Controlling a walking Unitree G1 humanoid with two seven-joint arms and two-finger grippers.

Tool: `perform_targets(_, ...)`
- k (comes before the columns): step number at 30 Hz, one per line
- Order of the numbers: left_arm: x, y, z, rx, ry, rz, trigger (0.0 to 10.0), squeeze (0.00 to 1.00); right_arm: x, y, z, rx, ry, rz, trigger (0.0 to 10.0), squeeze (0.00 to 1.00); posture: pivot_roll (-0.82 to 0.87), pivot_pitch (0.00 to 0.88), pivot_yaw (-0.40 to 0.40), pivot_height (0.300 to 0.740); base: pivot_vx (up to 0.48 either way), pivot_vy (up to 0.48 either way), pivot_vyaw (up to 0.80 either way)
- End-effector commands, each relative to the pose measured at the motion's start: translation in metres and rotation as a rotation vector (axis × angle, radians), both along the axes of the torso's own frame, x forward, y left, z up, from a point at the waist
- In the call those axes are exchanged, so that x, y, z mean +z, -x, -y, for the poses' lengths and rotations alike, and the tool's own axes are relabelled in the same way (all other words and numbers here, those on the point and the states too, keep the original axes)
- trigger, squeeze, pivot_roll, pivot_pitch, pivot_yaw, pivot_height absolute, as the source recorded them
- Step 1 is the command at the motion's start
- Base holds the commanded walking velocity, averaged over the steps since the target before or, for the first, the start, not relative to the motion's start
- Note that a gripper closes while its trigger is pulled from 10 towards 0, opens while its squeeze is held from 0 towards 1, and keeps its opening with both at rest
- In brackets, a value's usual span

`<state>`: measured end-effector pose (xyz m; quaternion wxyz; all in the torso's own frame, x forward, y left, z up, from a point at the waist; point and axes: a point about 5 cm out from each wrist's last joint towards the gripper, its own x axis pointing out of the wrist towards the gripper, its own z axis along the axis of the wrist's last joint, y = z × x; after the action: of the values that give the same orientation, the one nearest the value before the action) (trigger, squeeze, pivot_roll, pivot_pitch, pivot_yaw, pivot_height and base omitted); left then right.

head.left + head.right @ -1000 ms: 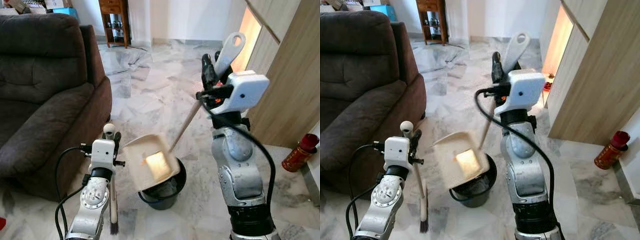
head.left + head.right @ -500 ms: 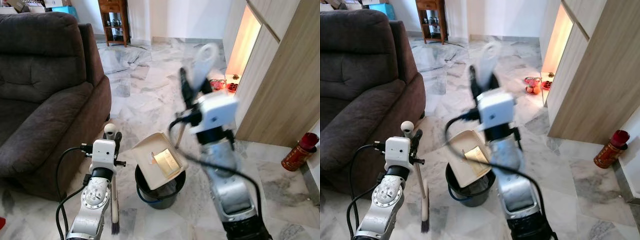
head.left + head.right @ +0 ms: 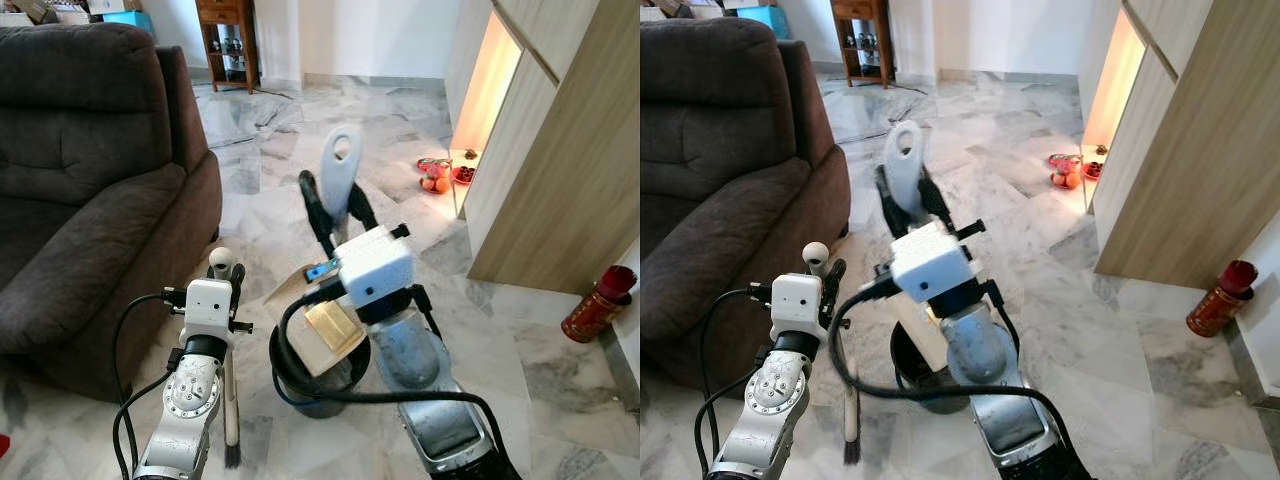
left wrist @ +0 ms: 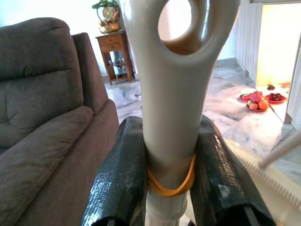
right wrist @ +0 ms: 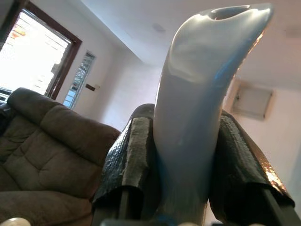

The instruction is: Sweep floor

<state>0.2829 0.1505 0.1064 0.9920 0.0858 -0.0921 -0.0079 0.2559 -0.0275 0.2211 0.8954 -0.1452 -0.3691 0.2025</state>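
The dustpan (image 3: 322, 338) is held tilted over the black bin (image 3: 318, 383) on the marble floor (image 3: 290, 190), with a yellowish scrap (image 3: 332, 325) lying on its blade. Its grey looped handle (image 3: 340, 172) is clamped between the fingers of the right gripper (image 3: 335, 205); in the right wrist view the handle is seen pressed on both sides. The broom (image 3: 229, 400) is gripped at its upper handle by the left gripper (image 4: 169, 136), fingers closed on it just above an orange rubber band (image 4: 170, 186), and is hung upright between the sofa (image 3: 90, 200) and the bin.

Several risks can be judged. If the pan is tipped while part of its lip overhangs the rim, the scrap could be dropped back onto the floor. The bin (light, by its look) could be knocked over by the pan's edge. The black cable (image 3: 283, 352) looped near the bin could also be snagged.
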Motion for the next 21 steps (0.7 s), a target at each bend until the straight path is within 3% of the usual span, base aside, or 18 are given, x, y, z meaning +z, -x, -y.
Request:
perform_targets(1, 0.0094, -0.0009, 0.0015, -0.014, -0.026, 0.054, 10.0, 0.00, 0.0125, 0.0088, -0.0048, 0.025, -0.004, 0.102, 10.0, 0.00, 0.15, 0.000, 0.015, 0.740, 0.000, 0.000, 0.00)
perform_targets(16, 0.0088, -0.0014, 0.0029, -0.021, -0.032, 0.054, 10.0, 0.00, 0.0122, 0.0139, -0.0119, 0.022, 0.065, 0.184, 10.0, 0.00, 0.15, 0.000, 0.012, 0.740, 0.000, 0.000, 0.00)
perform_targets(21, 0.0083, -0.0018, 0.0036, -0.025, -0.036, 0.053, 10.0, 0.00, 0.0130, 0.0072, -0.0065, -0.025, 0.055, 0.177, 10.0, 0.00, 0.15, 0.000, 0.013, 0.740, 0.000, 0.000, 0.00)
